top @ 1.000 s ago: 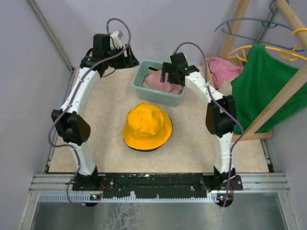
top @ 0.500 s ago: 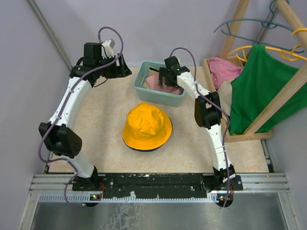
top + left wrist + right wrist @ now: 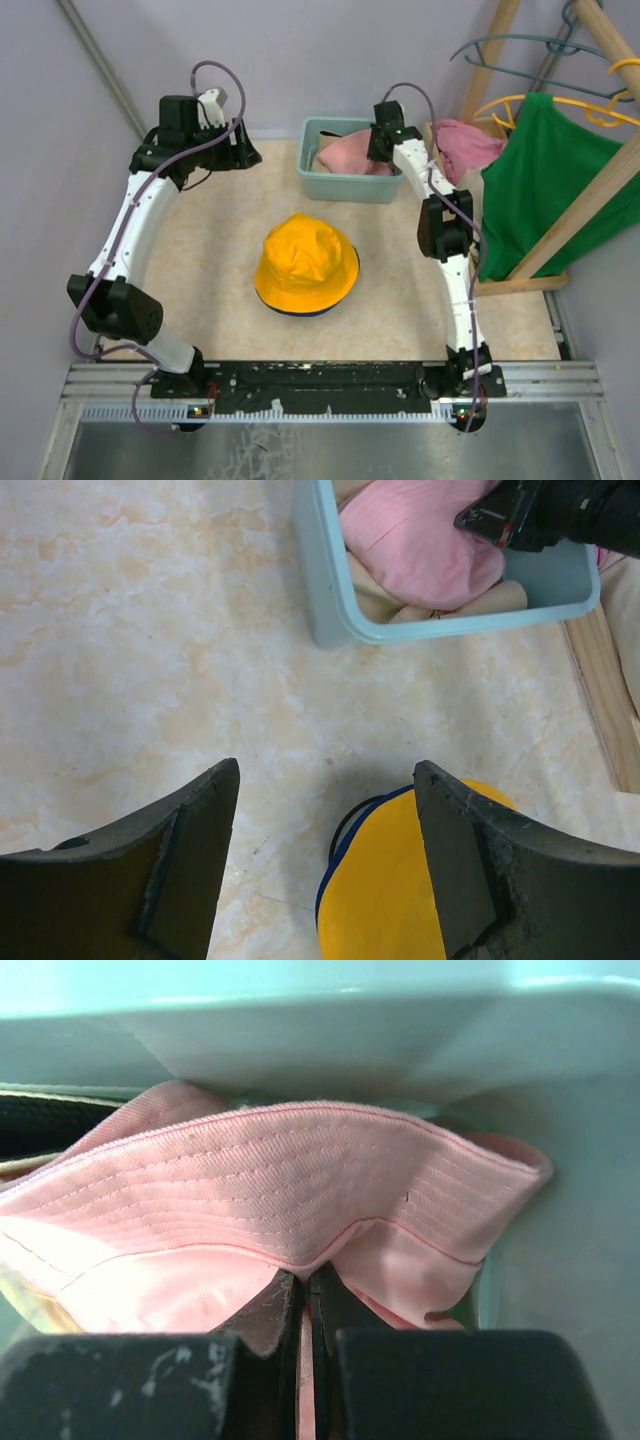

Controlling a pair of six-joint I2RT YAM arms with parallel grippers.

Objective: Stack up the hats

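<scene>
In the teal bin (image 3: 345,186), the pink bucket hat (image 3: 300,1190) pinched by the right gripper (image 3: 312,1285)

Crumpled at the bin's right end, at the far middle of the table (image 3: 200,260), lying on top of beige fabric (image 3: 500,598) in the same bin. Caught at a fold of the stitched brim, with both fingers pressed together on the cloth and no gap between them. Reached from above, over the bin's right rim.

On the near side and well apart from the bin, the yellow-orange hat (image 3: 307,262), crown up at the table's centre. Under its near brim, a navy edge (image 3: 335,870); unclear whether a separate hat.

At the far left of the table, the left gripper (image 3: 325,770), fingers spread wide with nothing between them, above bare table, clear of both bin and yellow-orange hat.

Just right of the bin, a heaped pink cloth (image 3: 465,145) beside the wooden rack (image 3: 590,205). Further right, a green sleeveless shirt (image 3: 545,185) hanging from the rack on a yellow hanger (image 3: 520,100)
</scene>
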